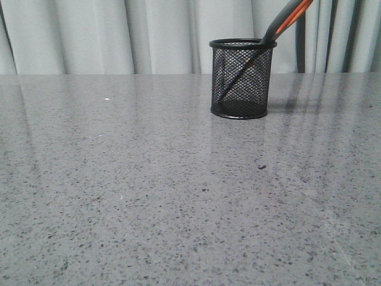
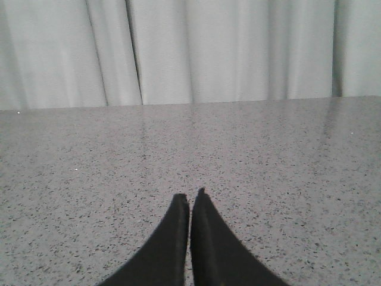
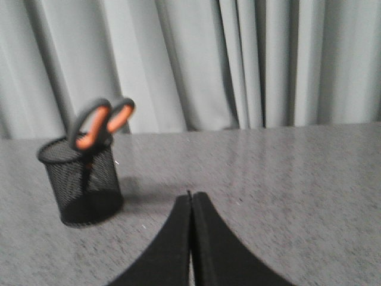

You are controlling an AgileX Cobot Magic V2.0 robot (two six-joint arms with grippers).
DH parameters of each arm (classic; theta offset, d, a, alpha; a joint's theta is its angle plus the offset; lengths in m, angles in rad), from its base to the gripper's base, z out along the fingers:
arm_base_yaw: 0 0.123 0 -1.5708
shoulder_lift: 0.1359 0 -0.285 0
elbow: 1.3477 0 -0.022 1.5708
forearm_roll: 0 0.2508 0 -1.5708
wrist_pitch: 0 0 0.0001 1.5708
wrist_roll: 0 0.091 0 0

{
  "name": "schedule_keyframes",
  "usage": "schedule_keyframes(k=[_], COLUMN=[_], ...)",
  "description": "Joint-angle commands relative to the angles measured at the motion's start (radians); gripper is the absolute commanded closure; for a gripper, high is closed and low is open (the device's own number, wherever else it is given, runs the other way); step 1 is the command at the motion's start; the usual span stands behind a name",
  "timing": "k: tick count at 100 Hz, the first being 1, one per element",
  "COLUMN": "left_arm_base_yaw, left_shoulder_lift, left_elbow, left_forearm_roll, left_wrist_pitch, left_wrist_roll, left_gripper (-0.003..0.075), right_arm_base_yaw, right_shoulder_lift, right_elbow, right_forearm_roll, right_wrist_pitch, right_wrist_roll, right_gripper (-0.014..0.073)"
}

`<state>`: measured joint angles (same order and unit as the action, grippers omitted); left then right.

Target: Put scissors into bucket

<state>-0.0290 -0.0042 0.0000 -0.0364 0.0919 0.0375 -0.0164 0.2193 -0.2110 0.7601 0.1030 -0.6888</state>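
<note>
Right pincer (image 3: 191, 199): tips together, holding nothing, well above the bench (image 3: 286, 179). Left pincer (image 2: 190, 199): tips all but touching, empty, only bare speckled bench ahead of it. Ahead of the right pincer and off to one side, well apart, stands the bucket (image 1: 241, 83), upright. Scissors (image 1: 280, 27) are inside it, blades down, handles leaning out over the rim. Judged: scissors rigid, light, smooth-bladed; best taken at the loops. Mesh bucket looks light, could tip if knocked. Nothing else seen in it. Task appears done.
</note>
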Motion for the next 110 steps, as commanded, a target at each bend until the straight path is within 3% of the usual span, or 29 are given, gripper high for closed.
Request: schedule_keyframes(k=[1, 11, 21, 50, 55, 110], left_arm_base_yaw=[0.001, 0.001, 0.001, 0.001, 0.001, 0.001], left_shoulder_lift=[-0.027, -0.027, -0.027, -0.027, -0.027, -0.025], left_elbow=[0.016, 0.016, 0.016, 0.016, 0.016, 0.016], left_forearm_roll=[0.001, 0.001, 0.001, 0.001, 0.001, 0.001], left_wrist_pitch=[-0.070, -0.070, -0.070, -0.070, -0.070, -0.070], left_wrist_roll=[-0.009, -0.009, -0.009, -0.009, -0.009, -0.009], left_gripper=[0.0741, 0.0741, 0.0741, 0.0741, 0.0741, 0.0741], right_arm_base_yaw=[-0.007, -0.007, -0.007, -0.007, -0.007, -0.009], right_shoulder_lift=[0.008, 0.005, -0.037, -0.221, -0.251, -0.246], right_elbow=[-0.007, 0.021, 0.071, 0.249, 0.249, 0.249], right_forearm_roll=[-0.326, -0.627, -0.769, -0.779, -0.779, -0.800], right_wrist_pitch=[-0.082, -0.092, -0.092, -0.092, -0.043, -0.032], right_wrist_roll=[0.277, 0.530, 0.648, 0.655, 0.655, 0.655], right_gripper=[0.0662, 0.0662, 0.0662, 0.0662, 0.0662, 0.0662])
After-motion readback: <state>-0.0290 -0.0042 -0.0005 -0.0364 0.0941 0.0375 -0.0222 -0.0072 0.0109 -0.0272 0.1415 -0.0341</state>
